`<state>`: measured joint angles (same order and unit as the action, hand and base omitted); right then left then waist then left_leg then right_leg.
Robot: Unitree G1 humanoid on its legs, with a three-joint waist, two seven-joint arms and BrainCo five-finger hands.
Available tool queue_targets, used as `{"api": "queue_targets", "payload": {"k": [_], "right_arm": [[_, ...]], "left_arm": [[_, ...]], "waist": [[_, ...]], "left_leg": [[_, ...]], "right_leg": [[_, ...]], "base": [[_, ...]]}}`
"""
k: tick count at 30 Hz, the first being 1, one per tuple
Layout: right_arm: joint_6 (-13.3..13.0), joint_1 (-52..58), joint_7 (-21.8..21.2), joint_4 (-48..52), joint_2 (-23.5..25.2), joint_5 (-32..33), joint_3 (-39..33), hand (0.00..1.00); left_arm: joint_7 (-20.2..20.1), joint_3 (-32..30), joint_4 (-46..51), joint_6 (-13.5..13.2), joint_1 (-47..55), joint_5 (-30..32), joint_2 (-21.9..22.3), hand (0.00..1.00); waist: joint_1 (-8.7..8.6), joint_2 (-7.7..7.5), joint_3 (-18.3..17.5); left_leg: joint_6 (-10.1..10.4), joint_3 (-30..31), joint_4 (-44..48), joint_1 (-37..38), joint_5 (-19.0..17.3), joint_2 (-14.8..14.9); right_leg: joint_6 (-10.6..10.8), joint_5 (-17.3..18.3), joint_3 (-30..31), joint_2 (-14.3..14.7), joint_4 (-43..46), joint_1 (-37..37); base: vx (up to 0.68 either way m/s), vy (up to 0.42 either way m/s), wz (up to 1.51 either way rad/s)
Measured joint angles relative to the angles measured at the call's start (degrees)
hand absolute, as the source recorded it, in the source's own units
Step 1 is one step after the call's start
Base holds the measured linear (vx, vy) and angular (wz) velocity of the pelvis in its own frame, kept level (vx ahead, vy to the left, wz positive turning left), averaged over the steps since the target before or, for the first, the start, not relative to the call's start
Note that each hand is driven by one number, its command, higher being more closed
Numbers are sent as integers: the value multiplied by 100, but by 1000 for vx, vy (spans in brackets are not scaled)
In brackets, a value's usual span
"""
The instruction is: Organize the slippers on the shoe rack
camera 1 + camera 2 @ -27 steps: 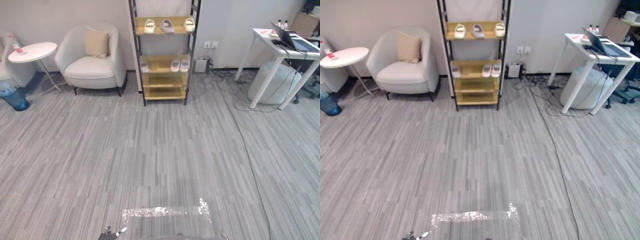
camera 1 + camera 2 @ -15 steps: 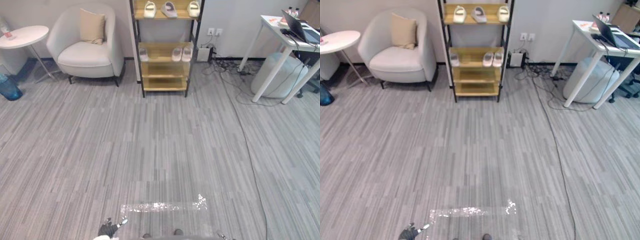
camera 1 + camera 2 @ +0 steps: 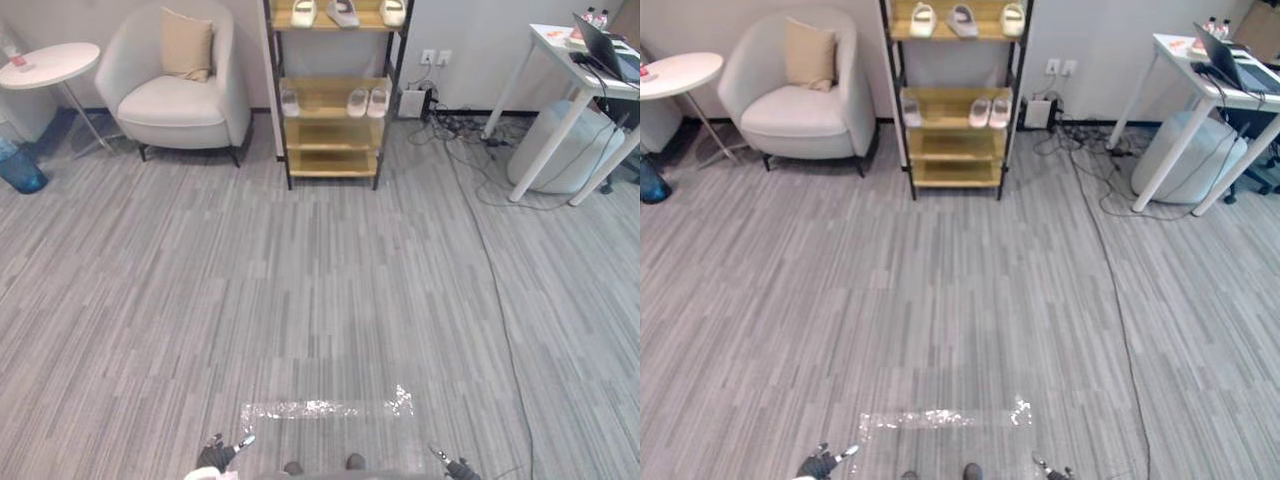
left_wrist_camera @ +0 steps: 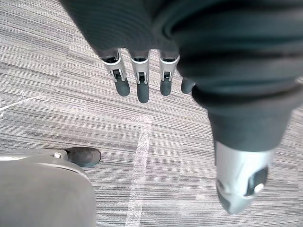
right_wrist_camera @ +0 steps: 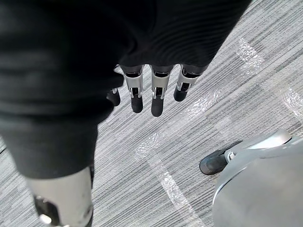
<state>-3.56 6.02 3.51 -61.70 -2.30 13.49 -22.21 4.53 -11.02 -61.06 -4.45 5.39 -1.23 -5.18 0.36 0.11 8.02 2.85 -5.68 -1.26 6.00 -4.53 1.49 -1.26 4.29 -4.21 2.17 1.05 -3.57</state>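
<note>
Silver fingers with dark tips hang straight and relaxed on my left hand (image 4: pixel 141 81), nothing in them. The right hand (image 5: pixel 157 97) reads the same: loose, spread and empty. Both hang low over the grey carpet (image 3: pixel 320 290), on the near side of a shiny tape strip (image 3: pixel 320 408) and well apart from the shoe rack (image 3: pixel 335 163). The rack stands against the far wall, straight ahead of me. I judge it about midway between the 2 hands, so neither arm has the shorter reach, and I would have to walk in before any arm work. The slippers (image 3: pixel 923 18) are all on the rack. There are 3 on its top shelf, and the middle one, the askew slipper (image 3: pixel 962 19), is turned off line from its neighbours. On the rack's middle shelf a lone slipper (image 3: pixel 290 102) sits at the left end and a pair (image 3: pixel 358 102) lies side by side at the right end, long axes running front to back. Which way the toes point is too small to tell. An armchair (image 3: pixel 185 95) stands left of the rack. A white desk (image 3: pixel 560 45) and loose cables (image 3: pixel 470 135) lie to its right, so I would approach down the middle.
</note>
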Motion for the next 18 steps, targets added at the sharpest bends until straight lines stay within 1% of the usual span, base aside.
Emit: {"api": "queue_targets", "payload": {"k": [1,2,3,4,5,6,7,8,9,11,13,14,15,16,17,18], "right_arm": [[-20,-1,-1,40,7,2,14,0],[-40,14,0,57,30,8,46,0],[-39,27,2,94,65,8,59,0],[-39,66,12,206,124,13,61,0],[-56,87,23,269,167,15,138,0],[-56,94,29,274,153,14,174,0],[-55,112,40,302,121,18,257,0],[-54,94,61,388,119,21,286,0],[-52,122,91,471,114,24,298,0],[-47,79,111,470,95,24,295,0],[-40,32,123,474,114,21,298,0],[-39,4,123,474,151,20,312,0],[-39,11,121,473,189,16,340,0],[-38,10,122,474,194,14,362,0],[-16,26,134,474,206,-4,486,0],[-12,98,132,473,258,-9,513,0]], "left_arm": [[3,-89,71,17,-15,1,17,0],[9,-161,184,26,-15,0,36,0],[10,-160,262,28,-10,1,39,0],[13,-166,365,27,-17,-1,47,0],[17,-345,555,25,-75,-7,128,0],[27,-388,604,24,-108,-7,165,0],[30,-419,669,18,-120,-11,224,0],[30,-416,696,19,-117,-16,282,0],[30,-412,749,16,-138,-9,395,0],[30,-367,760,7,-138,-19,437,0],[34,-383,779,-10,-153,-78,473,0],[40,-380,779,-13,-182,-116,489,0],[75,-378,737,-11,-185,-120,537,0],[93,-386,731,-11,-156,-134,563,0],[107,-471,755,-18,-120,-124,518,0],[109,-520,731,-13,-100,-124,476,0]], "waist": [[-1,-23,74],[2,-64,97],[5,-82,111],[21,-121,134],[10,-237,193],[27,-236,195],[50,-233,211],[62,-204,222],[58,-162,205],[71,-140,210],[177,-135,207],[226,-127,192],[301,-74,102],[330,-43,74],[356,-165,-62],[344,-305,-163]], "left_leg": [[29,-5,270,-82,-153,26],[65,-7,778,-281,-416,83],[93,-13,1065,-391,-532,109],[135,-26,1635,-611,-668,136],[100,-106,2841,-1150,-700,177],[94,-133,3140,-1265,-695,211],[16,-191,3813,-1604,-698,311],[-22,-256,4309,-1831,-774,426],[59,-321,4468,-2014,-914,504],[109,-335,4219,-2179,-983,498],[107,-414,3657,-2389,-967,442],[67,-427,3188,-2495,-877,345],[-124,-323,2576,-2504,-657,250],[-205,-260,2500,-2513,-598,237],[-216,-414,2765,-2428,-698,100],[-198,-527,2755,-2360,-827,-1]], "right_leg": [[-24,174,-8,-3,277,80],[-43,422,-9,-5,646,234],[-38,556,-12,-6,805,306],[-82,743,-11,-25,1043,404],[-148,911,5,-92,1290,460],[-157,938,12,-91,1323,456],[-210,1023,44,-82,1422,421],[-290,1109,97,-75,1543,404],[-277,1218,212,-84,1630,389],[-261,1319,427,-126,1679,338],[-209,1417,650,-228,1657,334],[-132,1498,762,-300,1637,319],[-15,1690,901,-336,1661,324],[19,1792,954,-336,1712,305],[116,2092,1092,-531,1964,209],[265,2143,1118,-627,2123,224]], "base": [[-33,-56,1],[-15,-55,-1],[5,-68,8],[-5,-108,9],[-4,-93,5],[18,-73,-12],[102,6,-20],[152,18,-30],[157,43,-32],[250,105,-52],[319,170,-63],[439,272,-61],[373,233,-57],[549,349,-59],[440,237,-43],[563,281,-50]]}}
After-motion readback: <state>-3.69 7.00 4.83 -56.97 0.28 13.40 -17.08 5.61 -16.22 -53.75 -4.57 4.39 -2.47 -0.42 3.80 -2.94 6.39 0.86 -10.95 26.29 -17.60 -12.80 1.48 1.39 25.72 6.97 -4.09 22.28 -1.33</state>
